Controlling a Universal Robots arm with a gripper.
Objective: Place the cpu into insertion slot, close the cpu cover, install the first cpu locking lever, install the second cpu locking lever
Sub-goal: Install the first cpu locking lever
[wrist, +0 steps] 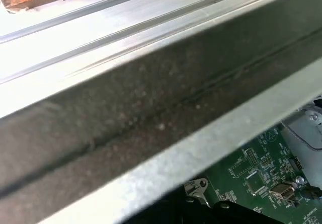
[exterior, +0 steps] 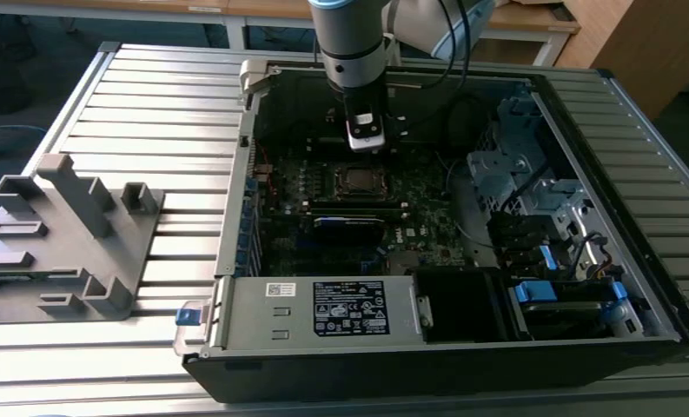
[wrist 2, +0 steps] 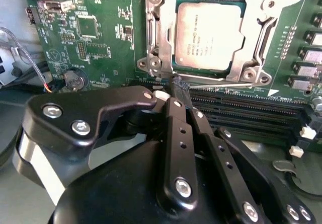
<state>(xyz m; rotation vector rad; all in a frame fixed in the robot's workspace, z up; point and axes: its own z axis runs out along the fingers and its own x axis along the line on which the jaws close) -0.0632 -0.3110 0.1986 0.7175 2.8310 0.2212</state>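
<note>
— What can we not make out around the gripper (wrist 2: 177,85)?

— In the second wrist view its own black linkage covers the lower part of the circuit board (wrist 2: 95,27), and the fingertips come together over the edge of the memory slots (wrist 2: 251,110), so we cannot tell whether they touch anything.

— And the cpu cover (wrist 2: 211,30)?

— The picture's top edge cuts off its far side, hinge included. We cannot tell from here whether either locking lever is latched.

— The exterior view?

— The insertion slot (exterior: 356,180) is too small for us to judge the chip inside it. In the first wrist view the case wall (wrist: 151,103) blocks nearly all of the board.
</note>
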